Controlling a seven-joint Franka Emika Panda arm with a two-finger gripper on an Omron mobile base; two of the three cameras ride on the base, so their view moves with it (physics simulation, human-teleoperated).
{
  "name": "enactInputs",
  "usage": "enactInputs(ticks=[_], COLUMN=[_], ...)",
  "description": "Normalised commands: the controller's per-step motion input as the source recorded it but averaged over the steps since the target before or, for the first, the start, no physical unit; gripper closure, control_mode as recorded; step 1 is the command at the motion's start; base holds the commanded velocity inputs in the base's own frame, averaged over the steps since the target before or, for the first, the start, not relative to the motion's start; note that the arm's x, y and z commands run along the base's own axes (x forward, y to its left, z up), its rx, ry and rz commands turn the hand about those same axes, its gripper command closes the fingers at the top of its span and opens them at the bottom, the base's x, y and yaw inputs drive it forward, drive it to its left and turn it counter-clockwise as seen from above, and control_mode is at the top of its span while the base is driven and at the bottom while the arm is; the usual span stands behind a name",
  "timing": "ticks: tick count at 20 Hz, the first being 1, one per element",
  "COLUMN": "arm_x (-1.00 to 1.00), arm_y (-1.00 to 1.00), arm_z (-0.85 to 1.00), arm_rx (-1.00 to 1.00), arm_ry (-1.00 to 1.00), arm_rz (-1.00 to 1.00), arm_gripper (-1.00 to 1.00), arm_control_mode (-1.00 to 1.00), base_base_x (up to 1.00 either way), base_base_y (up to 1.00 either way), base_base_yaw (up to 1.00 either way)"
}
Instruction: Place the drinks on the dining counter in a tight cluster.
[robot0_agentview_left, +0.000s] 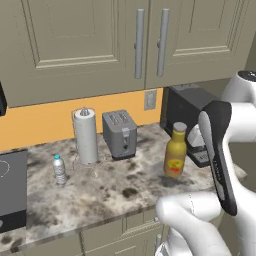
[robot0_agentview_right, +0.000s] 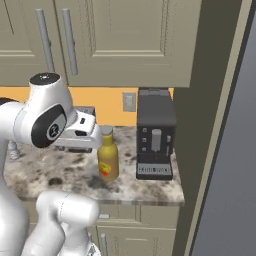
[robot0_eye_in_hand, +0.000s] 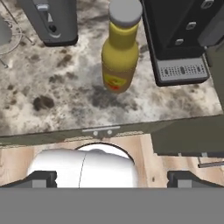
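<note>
Standing ahead of the wide-spread tool (robot0_eye_in_hand: 112, 178), the yellow juice bottle (robot0_eye_in_hand: 119, 48) goes untouched.

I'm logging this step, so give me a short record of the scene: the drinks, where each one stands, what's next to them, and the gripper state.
surface: marble worktop under wall cabinets
juice bottle: yellow, grey cap, upright, just left of the black coffee machine
water bottle: small, clear, upright, left of the paper towel roll
toaster: grey, at the back, between paper towel roll and juice bottle
stovetop: black, at the left end of the worktop
gripper: open, holding nothing, off the worktop's front edge, facing the juice bottle
</note>
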Motion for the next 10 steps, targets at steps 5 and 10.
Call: enactInputs(ticks=[5, 10], arm_x=[0.50, 0.62], arm_y=[-0.07, -0.04], arm_z=[0.09, 0.35], arm_rx=[0.12, 0.01], arm_ry=[-0.10, -0.01], arm_rz=[0.11, 0.03], arm_gripper=[-1.00, -1.00], arm_control_mode=[-1.00, -1.00], base_base_x=[0.00, 0.00], base_base_y=[0.00, 0.00], base_base_yaw=[0.00, 0.00])
